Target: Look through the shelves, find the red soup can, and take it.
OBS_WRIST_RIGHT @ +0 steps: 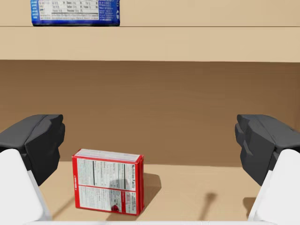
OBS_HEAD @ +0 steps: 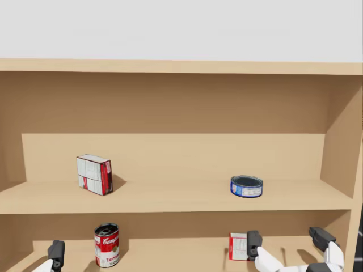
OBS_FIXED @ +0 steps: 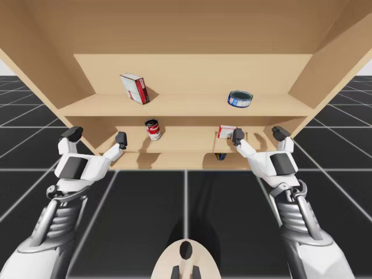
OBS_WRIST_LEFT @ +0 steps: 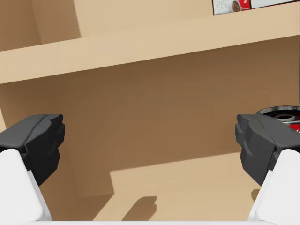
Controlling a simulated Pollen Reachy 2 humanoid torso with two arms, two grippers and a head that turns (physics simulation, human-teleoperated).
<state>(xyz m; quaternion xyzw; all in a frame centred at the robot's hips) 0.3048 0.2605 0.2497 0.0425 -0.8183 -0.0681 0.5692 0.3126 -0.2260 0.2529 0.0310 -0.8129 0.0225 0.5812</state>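
High view: the shelves carry five items. The red can stands upright on the lower board, at 5 o'clock from the upper box. The blue can sits on the upper board, at 2 o'clock from the red can. The lower box stands on the lower board, below the blue can. The left gripper is spread wide at the lower board's front edge and holds nothing; the red can is at 3 o'clock from it, near but apart. The right gripper is likewise spread and holds nothing, with the lower box at 9 o'clock, just beside its inner finger.

Head view: the red can is at 6 o'clock from the upper box. The blue can is at 12 o'clock from the lower box. The right gripper is agape, one finger overlapping the lower box.

Left wrist view: the left gripper has its fingers far apart, with bare board and back wall ahead. The red can shows its rim just behind one finger, outside the gap. The upper box sits on the board above.

Right wrist view: the right gripper is wide apart. The lower box stands ahead of it, within the gap, touching neither finger. The blue can is on the board above.
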